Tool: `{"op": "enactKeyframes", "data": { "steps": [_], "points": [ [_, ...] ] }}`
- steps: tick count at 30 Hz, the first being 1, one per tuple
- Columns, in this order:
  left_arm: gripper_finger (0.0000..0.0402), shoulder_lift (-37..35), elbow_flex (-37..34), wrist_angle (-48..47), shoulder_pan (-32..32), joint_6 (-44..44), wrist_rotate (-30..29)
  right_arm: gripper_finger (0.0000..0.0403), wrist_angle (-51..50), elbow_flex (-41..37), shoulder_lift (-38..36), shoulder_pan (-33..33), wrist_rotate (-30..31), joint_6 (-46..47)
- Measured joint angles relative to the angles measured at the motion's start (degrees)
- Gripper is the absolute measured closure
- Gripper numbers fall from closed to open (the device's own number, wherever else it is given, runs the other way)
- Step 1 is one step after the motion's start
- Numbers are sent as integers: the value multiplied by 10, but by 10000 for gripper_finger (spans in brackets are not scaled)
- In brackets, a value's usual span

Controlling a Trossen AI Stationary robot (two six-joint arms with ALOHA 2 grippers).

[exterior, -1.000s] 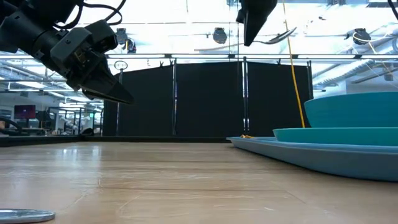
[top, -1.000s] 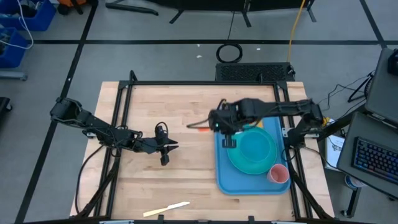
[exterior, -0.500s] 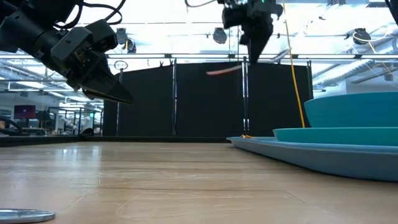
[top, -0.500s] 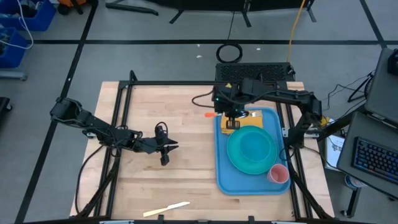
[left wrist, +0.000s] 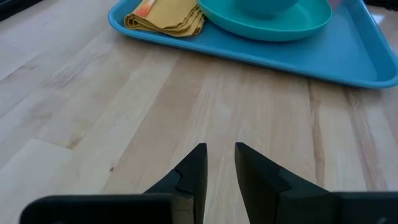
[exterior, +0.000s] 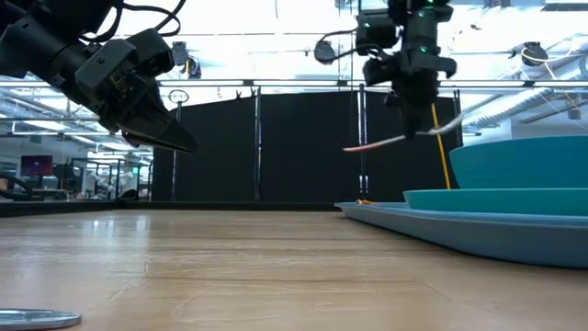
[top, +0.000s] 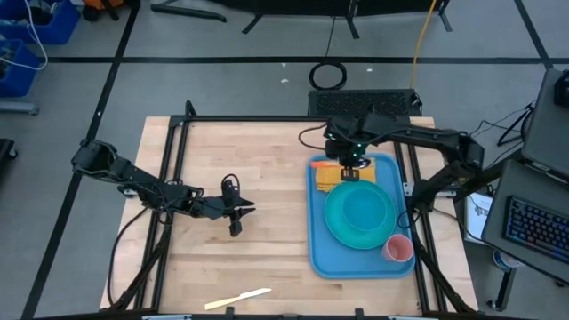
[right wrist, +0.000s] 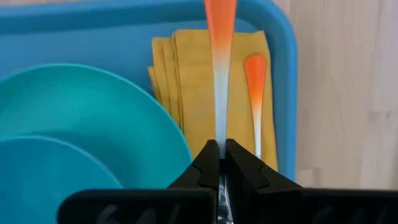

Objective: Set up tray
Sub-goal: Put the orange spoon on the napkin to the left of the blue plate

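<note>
Right claw [right wrist: 218, 163] clamped on orange-handled utensil [right wrist: 220, 37], second one on napkin [right wrist: 186, 87] in wrist view only

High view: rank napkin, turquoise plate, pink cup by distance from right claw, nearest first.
From the right claw:
1. Napkin, right under it at the tray's far end.
2. Turquoise plate, mid-tray.
3. Pink cup, the tray's near right corner.

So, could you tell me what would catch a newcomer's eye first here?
The bright-blue tray at the table's right, carrying a turquoise plate, a pink cup and a yellow napkin. Above the napkin, the right claw holds an orange-handled utensil; the left claw waits mid-table.
</note>
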Motion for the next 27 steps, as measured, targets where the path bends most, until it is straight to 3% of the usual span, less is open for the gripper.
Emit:
{"op": "enactKeyframes", "data": {
  "steps": [10, 27],
  "points": [
    [316, 0, 0, 4, 0, 0, 0, 403, 13, -101, -47, -42, -15, -35],
    [316, 0, 0, 4, 0, 0, 0, 403, 89, -139, -47, -99, -77, -39]
  ]
}}
